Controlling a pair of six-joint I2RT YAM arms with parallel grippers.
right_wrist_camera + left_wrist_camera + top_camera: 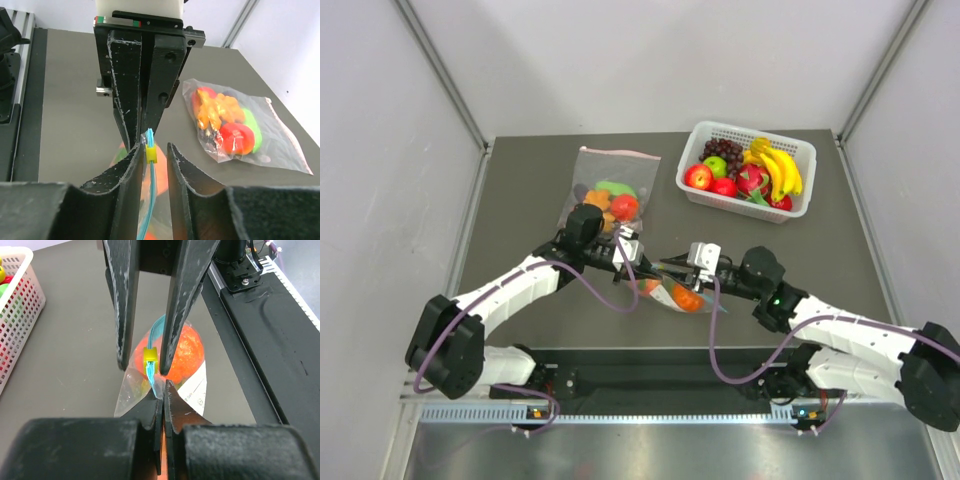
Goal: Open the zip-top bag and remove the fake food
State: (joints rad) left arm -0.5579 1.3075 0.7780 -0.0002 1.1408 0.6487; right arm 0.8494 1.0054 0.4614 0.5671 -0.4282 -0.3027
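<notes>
The zip-top bag point(665, 290) hangs between my two grippers just above the near middle of the table. An orange piece of the fake food point(189, 352) shows inside it. My left gripper point(164, 390) is shut on the end of the teal zip strip. My right gripper point(154, 150) faces it, jaws apart, with the yellow slider point(151, 155) between the fingers. The slider rests against one finger, with a gap to the other. From above, the left gripper point(645, 262) and right gripper point(672, 268) meet over the bag.
A larger clear bag point(610, 195) with a pink-red zip strip lies behind, holding several toy foods. A white basket point(740, 129) of bananas, grapes and other fruit stands at the back right. The arms' black base rail point(270, 340) runs along the near edge.
</notes>
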